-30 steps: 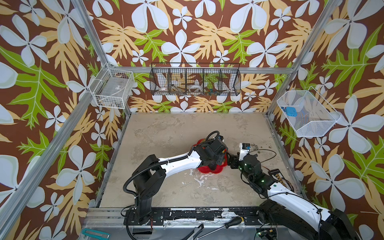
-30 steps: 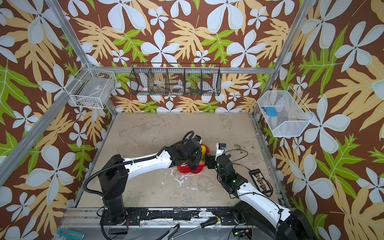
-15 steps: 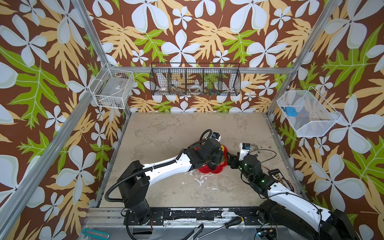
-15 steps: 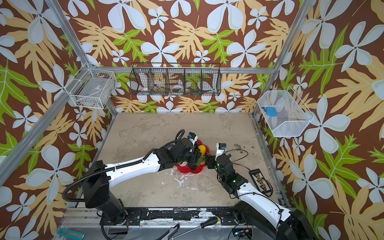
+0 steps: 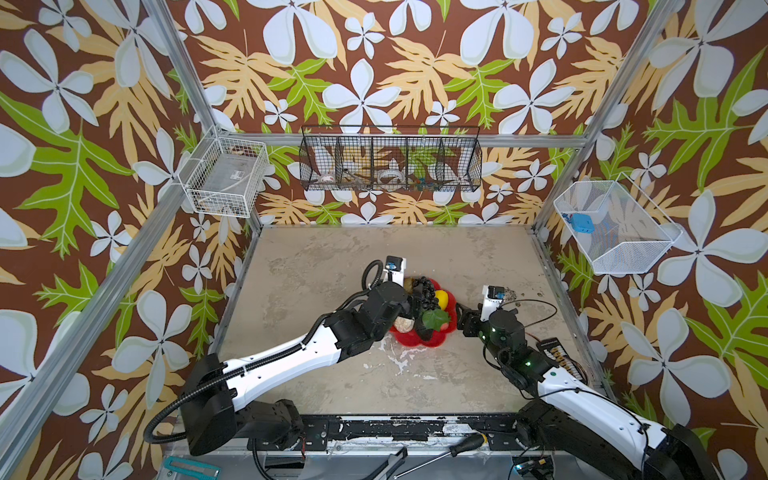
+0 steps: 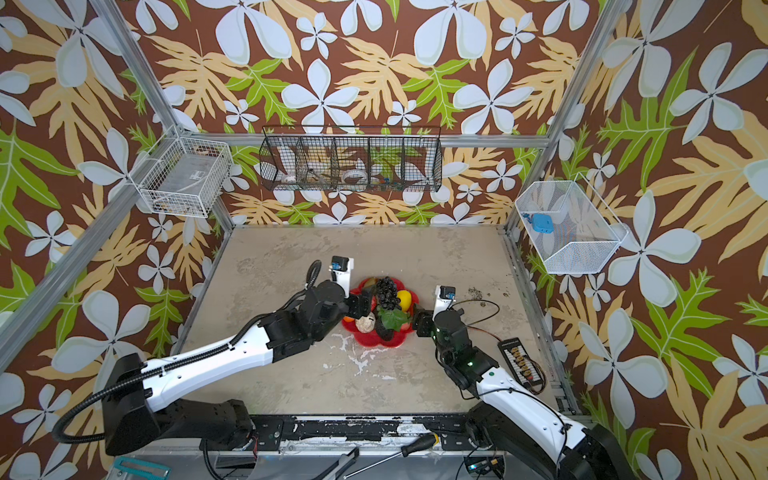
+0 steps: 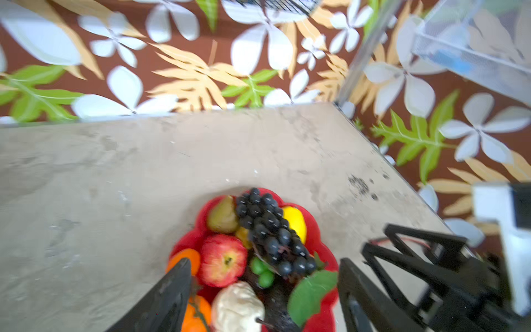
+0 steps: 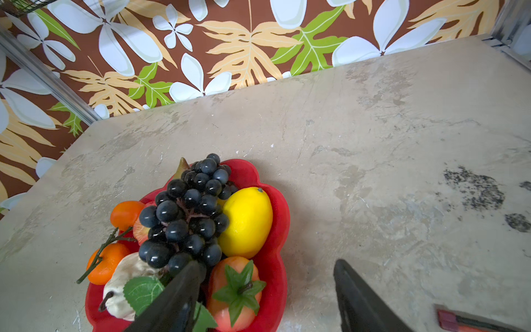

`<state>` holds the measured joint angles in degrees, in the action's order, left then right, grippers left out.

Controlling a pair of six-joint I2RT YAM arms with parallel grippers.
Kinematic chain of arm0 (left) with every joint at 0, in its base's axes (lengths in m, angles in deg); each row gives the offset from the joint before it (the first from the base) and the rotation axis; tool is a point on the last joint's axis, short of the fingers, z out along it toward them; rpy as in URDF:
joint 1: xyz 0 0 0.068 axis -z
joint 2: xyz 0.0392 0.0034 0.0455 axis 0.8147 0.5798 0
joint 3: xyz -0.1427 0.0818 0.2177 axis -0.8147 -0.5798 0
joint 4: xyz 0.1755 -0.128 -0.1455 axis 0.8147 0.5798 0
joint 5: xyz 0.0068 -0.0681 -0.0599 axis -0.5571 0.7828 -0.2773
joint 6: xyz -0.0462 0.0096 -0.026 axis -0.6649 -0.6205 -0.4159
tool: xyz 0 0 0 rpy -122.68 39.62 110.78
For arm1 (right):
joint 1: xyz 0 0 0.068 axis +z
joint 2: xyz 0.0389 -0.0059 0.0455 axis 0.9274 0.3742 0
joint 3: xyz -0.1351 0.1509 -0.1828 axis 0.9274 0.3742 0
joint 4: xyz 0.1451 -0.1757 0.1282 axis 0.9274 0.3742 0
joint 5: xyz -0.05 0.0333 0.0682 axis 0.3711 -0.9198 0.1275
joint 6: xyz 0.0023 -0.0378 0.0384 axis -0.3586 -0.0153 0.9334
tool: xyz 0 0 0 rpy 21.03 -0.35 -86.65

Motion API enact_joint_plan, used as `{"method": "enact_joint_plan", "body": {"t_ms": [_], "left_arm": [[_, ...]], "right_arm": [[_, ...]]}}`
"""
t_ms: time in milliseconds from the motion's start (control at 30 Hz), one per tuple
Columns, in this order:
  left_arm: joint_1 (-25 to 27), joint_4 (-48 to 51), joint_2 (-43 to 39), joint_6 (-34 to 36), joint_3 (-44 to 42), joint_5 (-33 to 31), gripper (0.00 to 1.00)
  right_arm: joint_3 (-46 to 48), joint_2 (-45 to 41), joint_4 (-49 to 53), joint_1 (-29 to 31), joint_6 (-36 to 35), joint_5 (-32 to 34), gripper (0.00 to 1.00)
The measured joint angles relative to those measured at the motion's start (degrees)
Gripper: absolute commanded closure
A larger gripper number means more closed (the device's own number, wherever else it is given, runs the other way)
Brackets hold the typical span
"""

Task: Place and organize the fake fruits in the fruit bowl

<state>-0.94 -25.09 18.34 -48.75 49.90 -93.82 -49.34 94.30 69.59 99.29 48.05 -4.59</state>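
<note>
1. As I stood by, the bowl (image 5: 419, 340) sat near mid-table (image 5: 332, 270), between both arms, piled with fruit.
2. Grapes (image 8: 186, 212) lay on top, a lemon (image 8: 247, 221) just right of them, a pear (image 7: 222, 215) at the far edge, and an apple (image 7: 222, 260) and oranges (image 8: 126, 214) on the left.
3. Left gripper (image 7: 264, 263) hung over the bowl's left side, jaws wide, holding nothing.
4. Right gripper (image 8: 267, 263) hovered at the bowl's right rim, jaws wide, empty.

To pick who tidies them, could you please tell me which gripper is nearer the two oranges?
Left. The left gripper hangs over the oranges; the right gripper sits at the opposite rim of the fruit bowl.
</note>
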Motion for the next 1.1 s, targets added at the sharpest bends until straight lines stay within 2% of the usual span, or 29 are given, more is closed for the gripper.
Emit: {"method": "enact_joint_plan", "body": {"t_ms": [200, 300, 400, 500, 633, 700, 733, 800, 933, 1100], "left_arm": [[-8.8, -9.8, -9.2, -0.7, -11.6, -10.3, 0.00], [-10.4, -17.2, -11.5, 1.0, -18.2, -15.8, 0.00], [-11.0, -27.5, -13.8, 6.6, -25.7, -22.0, 0.00], [-11.8, -41.2, -14.6, 16.0, -33.2, -26.2, 0.00], [-14.6, -51.9, -14.3, 24.8, -37.4, -30.8, 0.00], [-19.5, -57.2, -13.6, 27.2, -39.7, -29.9, 0.00], [-22.7, -58.1, -12.9, 27.1, -40.8, -31.4, 0.00], [-27.0, -58.3, -11.5, 27.0, -42.9, -31.0, 0.00], [-34.3, -57.1, -7.7, 23.3, -43.1, -26.0, 0.00], [-38.5, -55.3, -0.4, 20.6, -42.1, -16.6, 0.00]], "right_arm": [[-6.4, -2.4, 5.3, 0.0, 0.9, 4.4, 0.25], [-9.3, -2.6, 7.6, 0.0, 1.6, 7.8, 0.22], [-10.7, -2.5, 8.1, -0.2, 1.5, 12.5, 0.20], [-9.7, -1.8, 5.7, -0.8, -0.7, 18.9, 0.16], [-7.6, 0.0, 3.0, -2.6, -4.6, 26.3, 0.11], [-6.8, 4.3, -3.1, -6.8, -7.1, 28.8, 0.10], [-6.8, 7.4, -4.9, -9.4, -7.6, 29.9, 0.09], [-6.3, 12.5, -4.2, -13.1, -8.2, 31.7, 0.09], [-4.2, 17.5, -10.8, -15.9, -10.6, 34.4, 0.09], [0.2, 20.9, -19.7, -16.2, -14.3, 33.8, 0.09]]}}
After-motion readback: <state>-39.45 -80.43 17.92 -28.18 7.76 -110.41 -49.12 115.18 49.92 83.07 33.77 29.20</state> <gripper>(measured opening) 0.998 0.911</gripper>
